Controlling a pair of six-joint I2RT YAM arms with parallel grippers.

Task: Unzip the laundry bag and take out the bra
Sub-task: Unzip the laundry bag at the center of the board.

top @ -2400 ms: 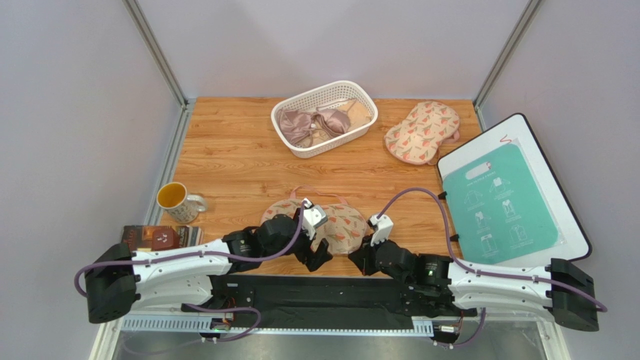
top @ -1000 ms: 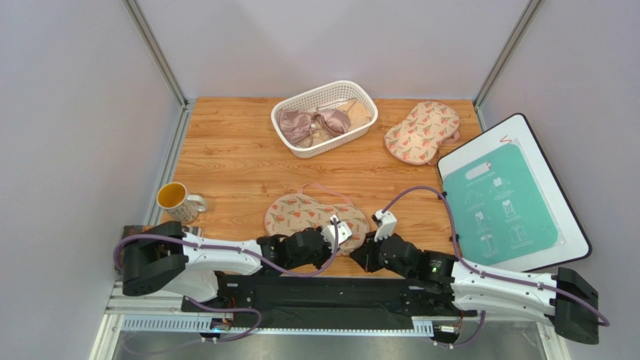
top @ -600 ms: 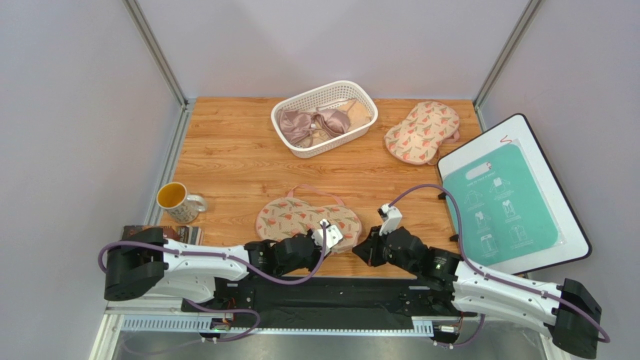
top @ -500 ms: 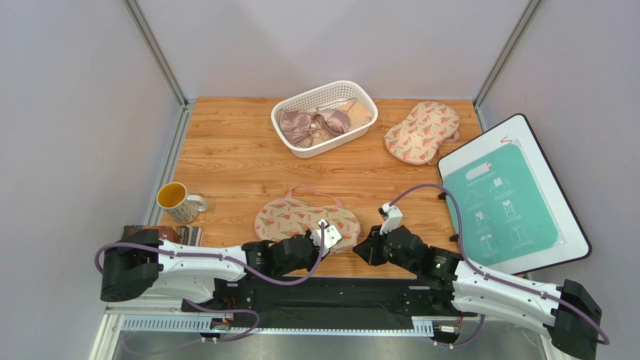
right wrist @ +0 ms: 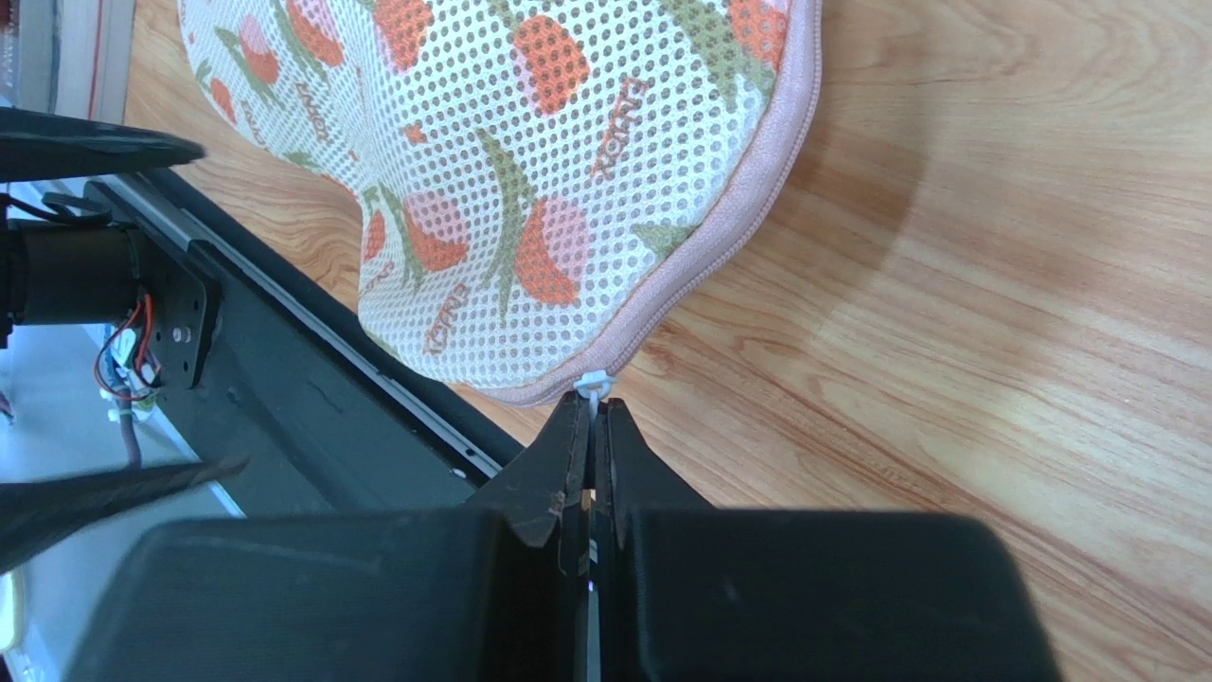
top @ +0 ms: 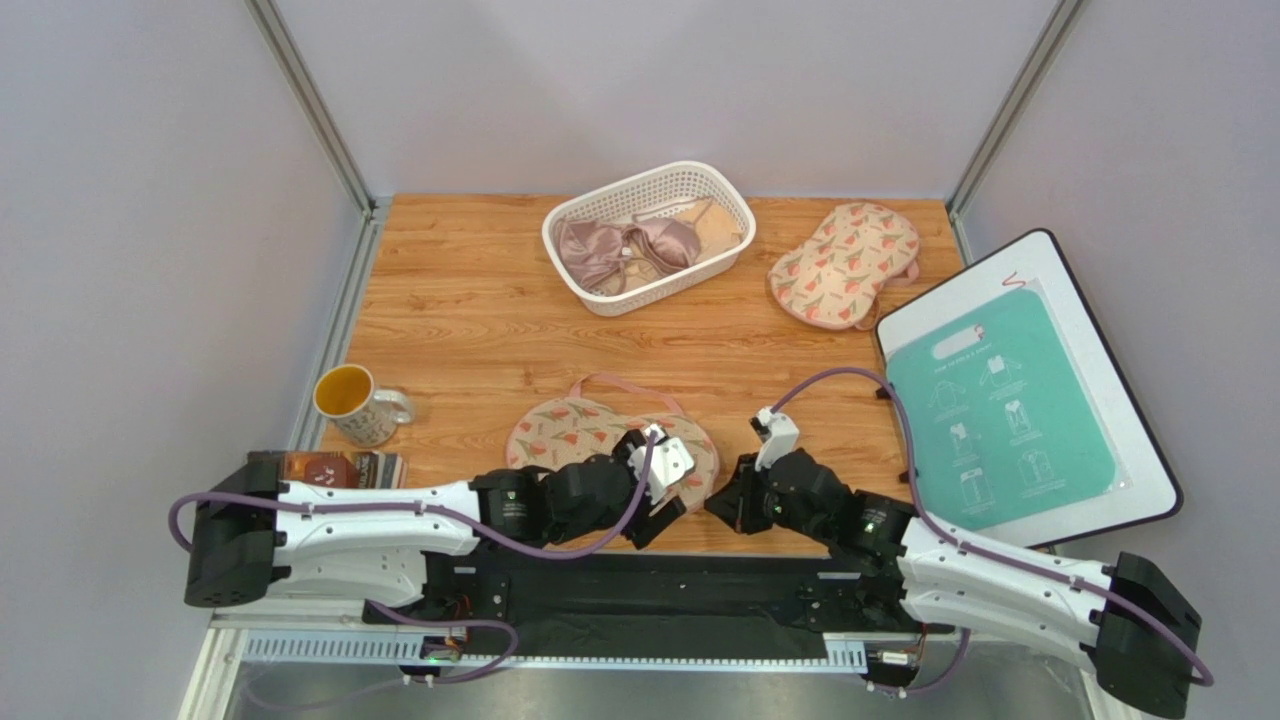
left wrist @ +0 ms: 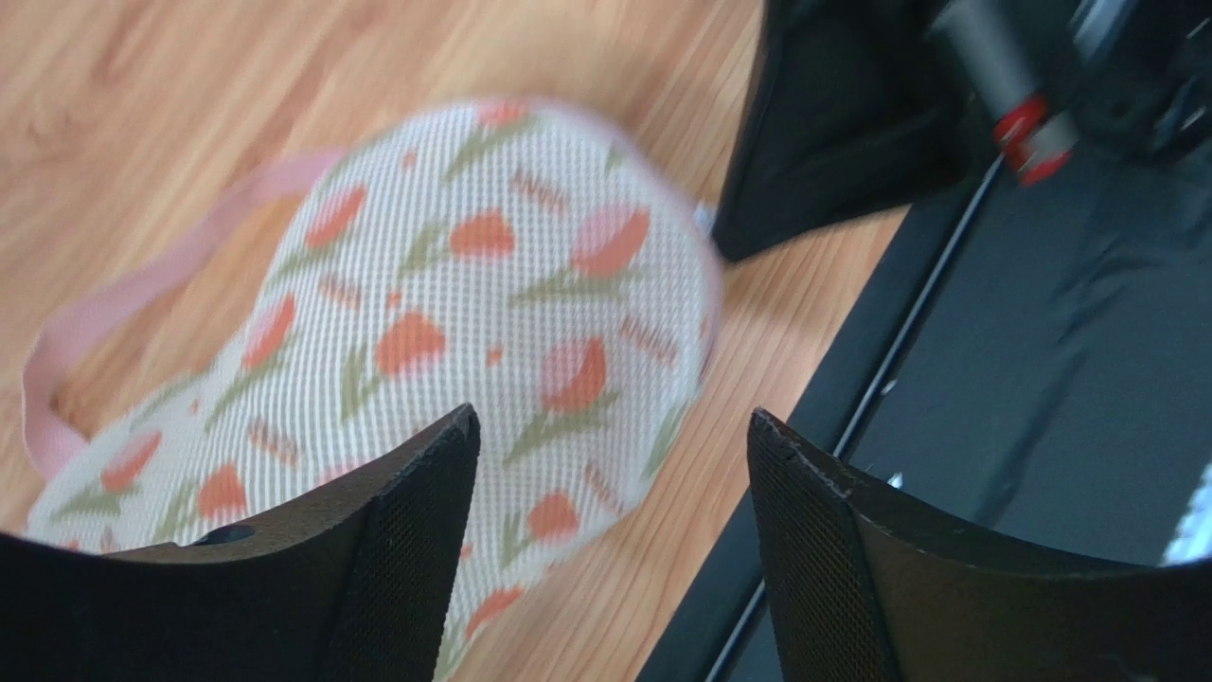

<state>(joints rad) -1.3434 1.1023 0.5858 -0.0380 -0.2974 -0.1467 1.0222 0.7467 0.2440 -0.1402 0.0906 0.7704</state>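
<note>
The right fingers are pressed together on the small white zip pull at the near rim of the laundry bag. The bag is a flat mesh pouch printed with pink-red flowers and green leaves. Its pink zip edging looks closed along the stretch in view.

The left fingers stand wide apart over the same bag, with flower print showing between them. Whether they touch it I cannot tell.

The bag lies flat at the near edge of the wooden worktop, between the two arms. Farther back a white basket holds a shiny mauve-pink bra. To its right lies a second bag of the same print. A white mug stands at the left, and a white board lies at the right.
</note>
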